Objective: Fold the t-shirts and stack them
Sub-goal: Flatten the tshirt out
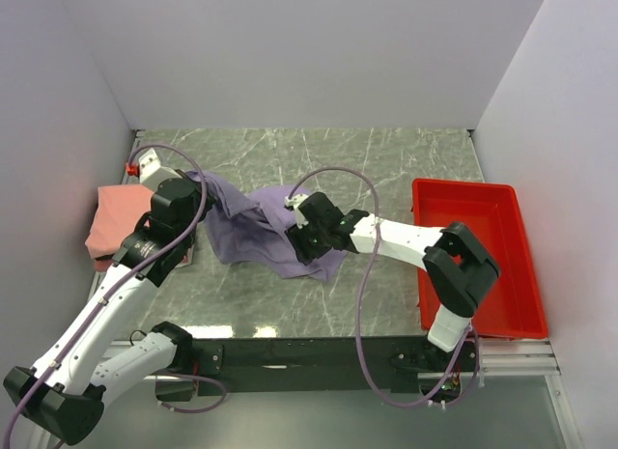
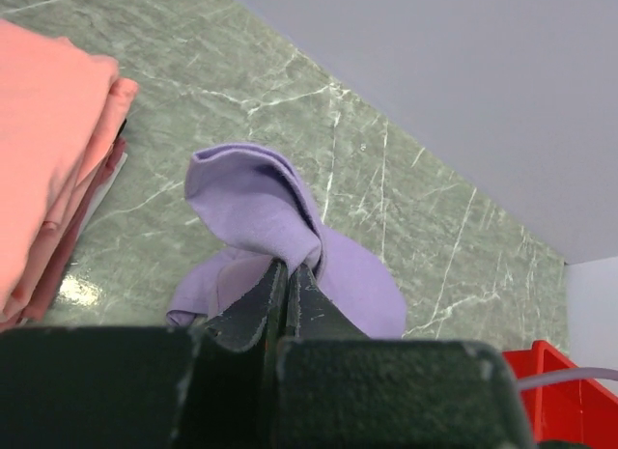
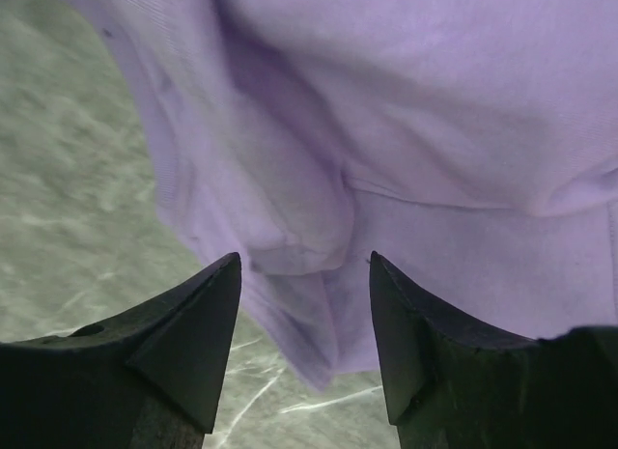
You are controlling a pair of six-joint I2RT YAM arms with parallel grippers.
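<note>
The lavender t-shirt (image 1: 253,232) lies crumpled on the marble table between my arms. My left gripper (image 1: 198,185) is shut on a bunched fold of it, which rises from the fingertips in the left wrist view (image 2: 259,215). My right gripper (image 1: 294,222) is open over the shirt's right part; in the right wrist view the cloth (image 3: 406,140) hangs just beyond the spread fingertips (image 3: 217,285). A stack of folded salmon-pink and darker red t-shirts (image 1: 116,222) sits at the table's left edge, also in the left wrist view (image 2: 48,150).
A red plastic tray (image 1: 512,304) stands at the right side of the table (image 1: 386,164). A small red piece (image 1: 130,168) sits on my left gripper's camera mount, at the cable. White walls enclose three sides.
</note>
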